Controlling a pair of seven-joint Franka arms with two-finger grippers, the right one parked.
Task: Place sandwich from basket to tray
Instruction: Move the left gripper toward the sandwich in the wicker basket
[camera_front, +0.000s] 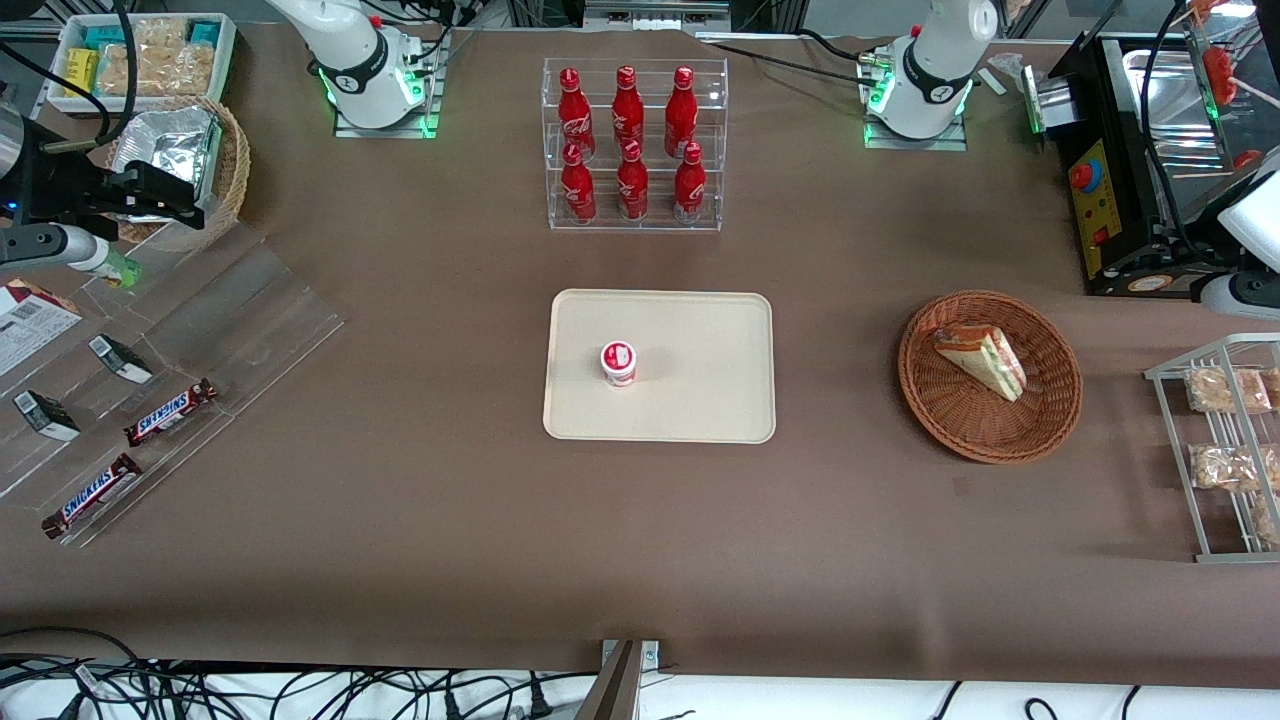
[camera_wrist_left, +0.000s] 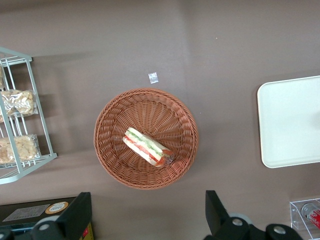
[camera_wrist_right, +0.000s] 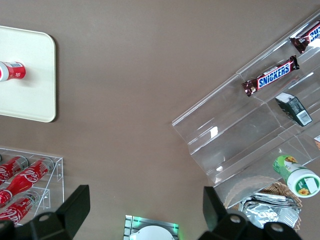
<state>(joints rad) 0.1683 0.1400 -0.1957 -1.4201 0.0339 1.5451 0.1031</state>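
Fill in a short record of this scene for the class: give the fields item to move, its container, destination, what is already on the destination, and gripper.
item to move: triangular white-bread sandwich with red and green filling, lying on its side
its container: round reddish-brown woven wicker basket; the sandwich lies in it
destination: flat rectangular cream-beige tray, toward the parked arm's end from the basket
already on destination: small red-and-white cup, upright
gripper: left arm's gripper, open, high above the basket, holding nothing
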